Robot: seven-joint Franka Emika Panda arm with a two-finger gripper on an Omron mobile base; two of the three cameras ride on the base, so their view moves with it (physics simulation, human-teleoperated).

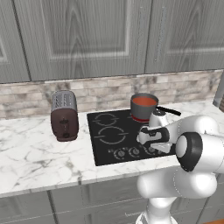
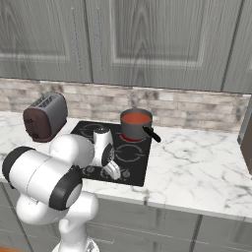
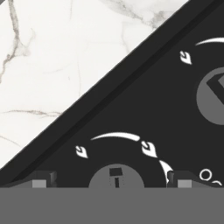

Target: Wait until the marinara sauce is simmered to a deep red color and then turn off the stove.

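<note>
The smooth orange-red marinara sauce (image 1: 144, 101) fills a small grey metal saucepan (image 1: 141, 110) with a black handle (image 1: 168, 111) that points to the right. The saucepan stands on the rear right burner of the flat black glass stove (image 1: 105, 144), whose white ring outlines mark the other burners and whose small round knobs (image 1: 133, 152) run in a row along the front edge. In the right base view the sauce (image 2: 136, 118) shows as a round red surface inside the pan's rim.

The tool (image 3: 112, 181) hangs low over the knob row at the front right of the stove, its two dark fingertips (image 3: 43, 179) standing wide apart on either side of one grey round knob (image 3: 116, 176), with nothing between them but that knob below. White flame marks and arcs surround it, and a second knob (image 3: 212, 96) lies further along the row.

The stove is set into a white marble table (image 1: 30, 153). A brown-and-silver toaster (image 1: 64, 115) stands to the left of the stove, apart from it. A brick backsplash (image 1: 100, 89) and grey wooden cabinets (image 1: 87, 35) rise behind.
</note>
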